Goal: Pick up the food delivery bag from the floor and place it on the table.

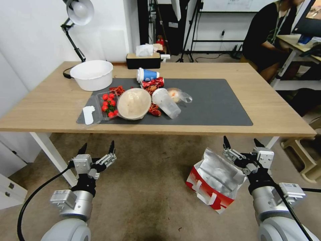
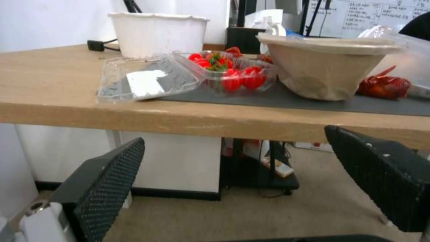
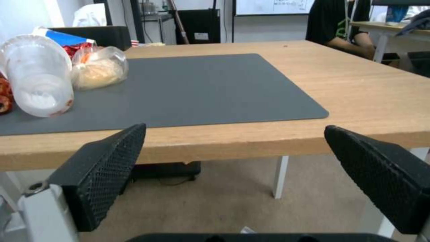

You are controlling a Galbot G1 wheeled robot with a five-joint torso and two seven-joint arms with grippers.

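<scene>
White-and-red, foil-lined paper food delivery bag (image 1: 214,182) sits on grey-brown floor (image 1: 150,187), just left of right gripper (image 1: 242,144). Both grippers gape empty, left gripper (image 1: 97,148) idle. Pickup not yet begun; next, reach down.

Even indoor light, soft shadow under table (image 1: 274,110); head view edges bow; wrist views slightly soft.

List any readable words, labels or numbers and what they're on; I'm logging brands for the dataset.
None can be read.
Whiteboard: handwritten rows, too small.
Blue paper cup: print blurred.
Red snack packet: print blurred.
Food delivery bag: no text legible.
</scene>
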